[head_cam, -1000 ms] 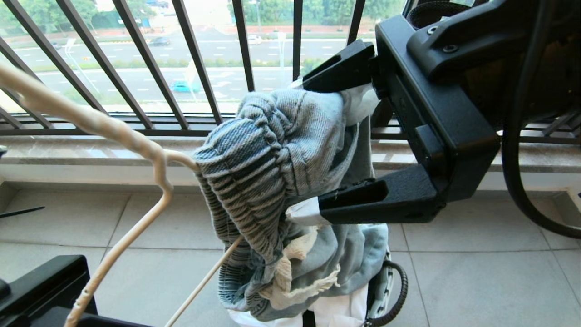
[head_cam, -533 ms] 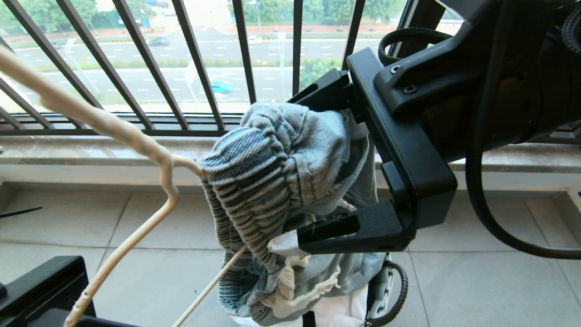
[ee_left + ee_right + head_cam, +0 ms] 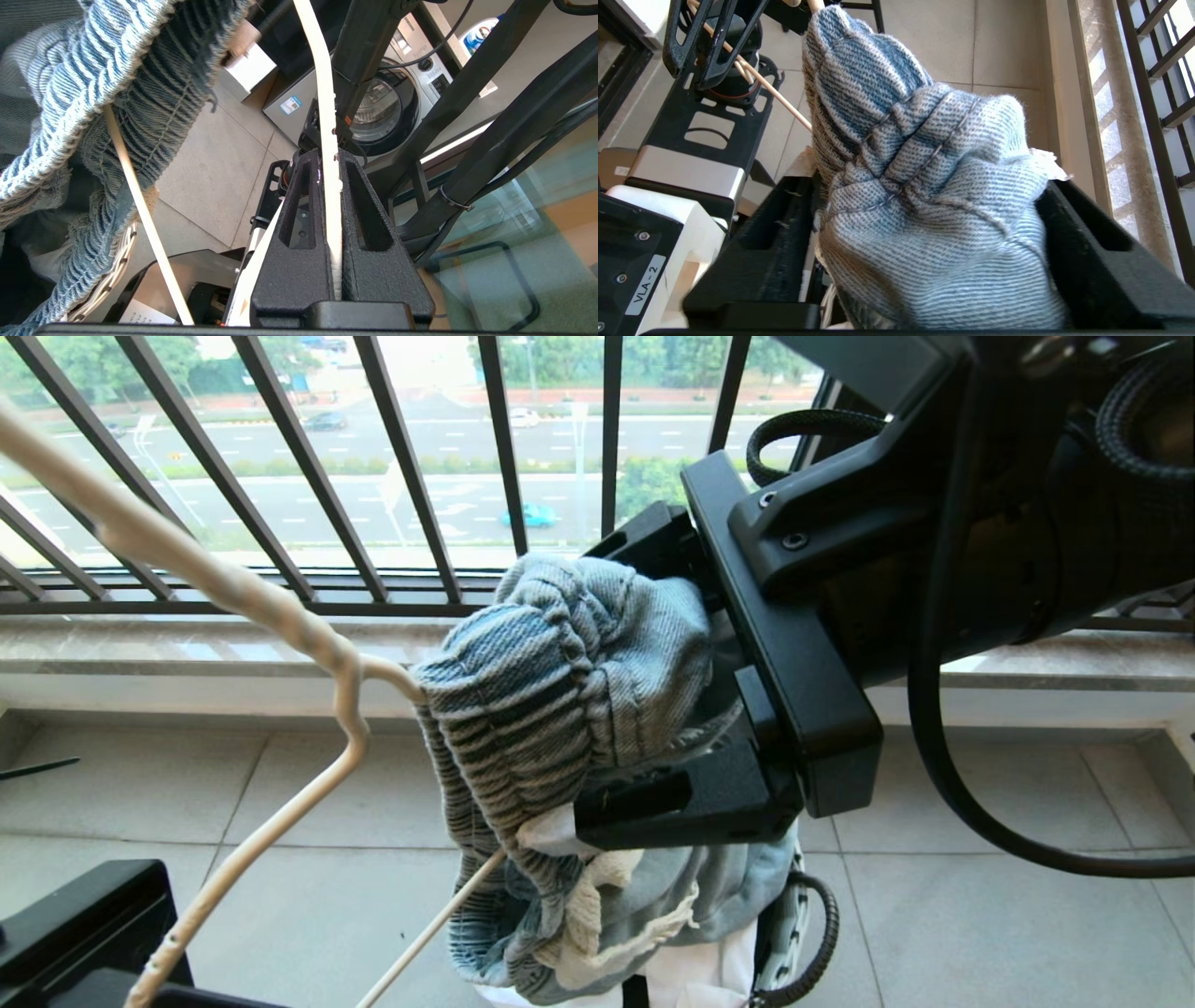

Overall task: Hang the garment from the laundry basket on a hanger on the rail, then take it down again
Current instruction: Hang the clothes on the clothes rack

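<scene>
Head view: the shorts (image 3: 560,691) are bunched at their ribbed waistband over one arm of the hanger (image 3: 280,616), well above the tiled floor and in front of the window bars (image 3: 411,476); the basket (image 3: 794,933) shows only as a sliver of rim and loop handle below the cloth. The right gripper (image 3: 644,681) has its fingers spread wide on either side of the bunched waistband, one above and one below; whether they press the cloth or merely flank it cannot be told. The rail is not visible. Left wrist view: the left gripper (image 3: 334,186) is closed tight on the hanger wire, which runs up between its fingers; shorts hang just beside it. Right wrist view: the denim fills the gap between the two black fingers (image 3: 1087,247). Judgement: the shorts are soft, limp and moderately heavy for thin wire, with enough texture to resist sliding; the thick elastic waistband is the soundest place to take hold. The hanger is light and springy and may twist under an uneven load.
</scene>
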`<state>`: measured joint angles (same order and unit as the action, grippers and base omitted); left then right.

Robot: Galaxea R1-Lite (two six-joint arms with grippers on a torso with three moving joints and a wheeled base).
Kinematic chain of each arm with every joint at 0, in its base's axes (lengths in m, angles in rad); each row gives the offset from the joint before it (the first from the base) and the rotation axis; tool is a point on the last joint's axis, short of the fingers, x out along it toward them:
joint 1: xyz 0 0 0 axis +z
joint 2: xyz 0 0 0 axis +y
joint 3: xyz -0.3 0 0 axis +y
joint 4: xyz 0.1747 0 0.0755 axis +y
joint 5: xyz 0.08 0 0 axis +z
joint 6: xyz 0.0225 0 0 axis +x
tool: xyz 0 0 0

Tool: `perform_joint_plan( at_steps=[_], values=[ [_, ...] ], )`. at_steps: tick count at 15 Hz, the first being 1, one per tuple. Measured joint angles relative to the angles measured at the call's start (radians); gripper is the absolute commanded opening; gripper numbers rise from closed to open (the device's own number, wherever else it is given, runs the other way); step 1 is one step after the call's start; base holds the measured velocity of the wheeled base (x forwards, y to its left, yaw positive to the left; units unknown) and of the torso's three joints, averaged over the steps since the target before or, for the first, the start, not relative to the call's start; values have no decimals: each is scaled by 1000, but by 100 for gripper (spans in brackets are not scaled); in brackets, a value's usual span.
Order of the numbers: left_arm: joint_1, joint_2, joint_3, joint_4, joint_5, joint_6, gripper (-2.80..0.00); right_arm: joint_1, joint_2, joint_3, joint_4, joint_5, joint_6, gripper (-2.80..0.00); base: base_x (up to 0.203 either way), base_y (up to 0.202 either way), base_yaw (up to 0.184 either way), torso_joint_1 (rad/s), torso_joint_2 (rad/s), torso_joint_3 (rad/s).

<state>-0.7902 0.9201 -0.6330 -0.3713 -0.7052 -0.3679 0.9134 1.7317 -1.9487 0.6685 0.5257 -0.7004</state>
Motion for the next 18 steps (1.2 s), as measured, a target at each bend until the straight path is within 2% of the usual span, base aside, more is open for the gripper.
perform_joint_plan(
  at_steps=[9, 12, 13, 14, 18],
  values=[
    [6, -3, -4, -2, 0, 0, -280, 3, -6, 4, 9, -1, -1, -280, 0, 0, 0, 0, 0, 0],
    [31, 4, -4, -8, 2, 1, -280, 4, -14, 13, 8, -3, 1, -280, 0, 0, 0, 0, 0, 0],
    [34, 5, -5, -8, 2, 1, -44, 4, -18, 16, 8, -4, 2, -280, 0, 0, 0, 0, 0, 0],
    [36, 6, -5, -9, 2, 2, 0, 4, -22, 18, 9, -4, 2, -280, 0, 0, 0, 0, 0, 0],
    [38, 6, -6, -12, 8, 6, 0, 4, -40, 34, 12, -1, 3, -280, 0, 0, 0, 0, 0, 0]
  ],
)
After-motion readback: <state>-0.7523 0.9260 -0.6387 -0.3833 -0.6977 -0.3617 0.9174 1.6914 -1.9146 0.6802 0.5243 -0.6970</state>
